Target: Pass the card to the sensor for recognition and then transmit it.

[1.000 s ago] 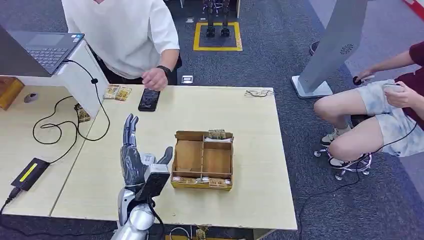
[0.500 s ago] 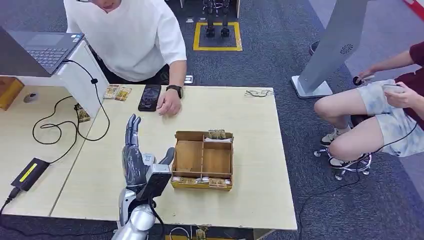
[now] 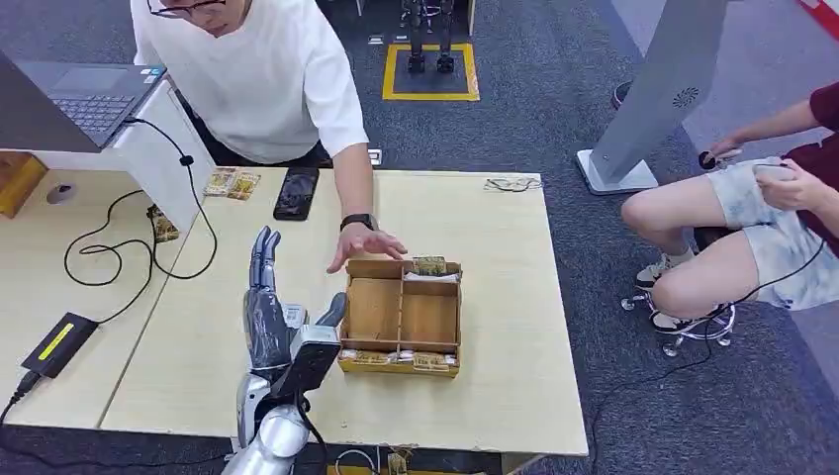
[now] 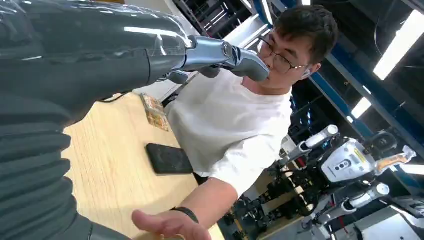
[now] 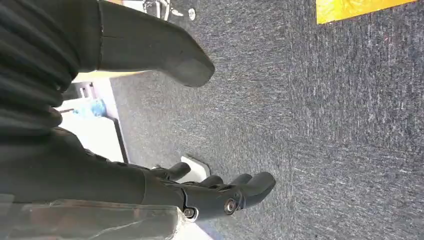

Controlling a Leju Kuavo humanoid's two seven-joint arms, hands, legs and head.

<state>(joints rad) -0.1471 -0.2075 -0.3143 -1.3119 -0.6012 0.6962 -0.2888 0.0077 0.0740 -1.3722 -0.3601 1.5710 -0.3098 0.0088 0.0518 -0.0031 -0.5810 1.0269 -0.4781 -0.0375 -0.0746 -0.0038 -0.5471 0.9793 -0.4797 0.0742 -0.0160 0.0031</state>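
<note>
My left hand (image 3: 269,317) is raised over the table's front part, just left of a wooden divided box (image 3: 345,312); its fingers are straight and apart and it holds nothing. Small patterned cards (image 3: 429,264) lie at the box's far edge, with more cards (image 3: 401,361) along its near wall. A person's hand (image 3: 364,242) reaches over the box's far left corner. A flat black device (image 3: 297,192) lies at the table's far edge, beside two loose cards (image 3: 232,183). In the left wrist view, my left hand (image 4: 100,55) points toward the person. My right hand (image 5: 200,192) hangs empty over the carpet.
A person in a white shirt (image 3: 257,79) leans over the far side of the table (image 3: 495,327). A laptop (image 3: 84,99), black cables (image 3: 129,247) and a black box with a yellow label (image 3: 57,341) lie to the left. A seated person (image 3: 752,218) is on the right.
The person's hand has moved from beside the black device across the table to the box's far left corner. My left hand has barely moved.
</note>
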